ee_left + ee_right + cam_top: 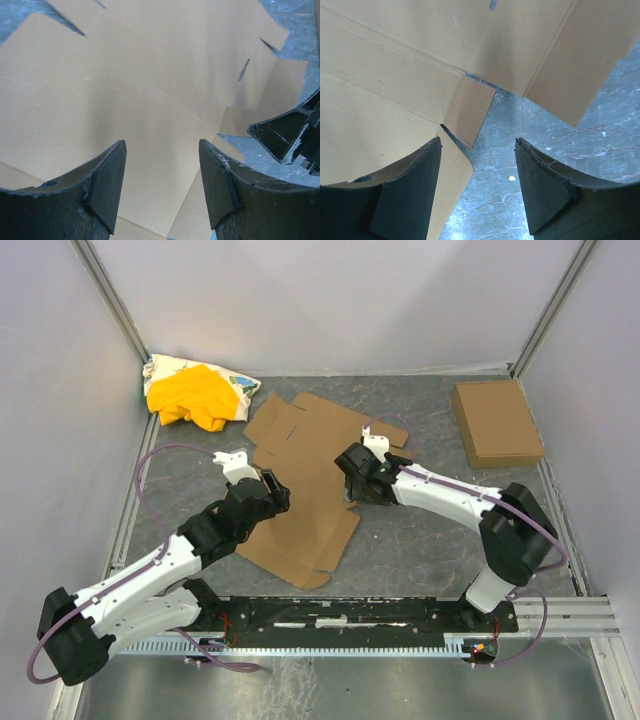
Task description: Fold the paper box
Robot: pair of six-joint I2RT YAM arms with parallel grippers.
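Note:
The paper box lies as a flat brown cardboard sheet with flaps and slots in the middle of the grey table. My left gripper hovers over the sheet's left-middle part; in the left wrist view its fingers stand apart above the paper box with nothing between them, the gripper open. My right gripper sits at the sheet's right edge. The right wrist view has this gripper open over a small flap of the paper box and bare table. The right gripper's tip shows in the left wrist view.
A smaller, ready-folded brown cardboard box rests at the back right. A yellow cloth on a printed bag lies at the back left corner. White walls close the table on three sides; a rail runs along the near edge.

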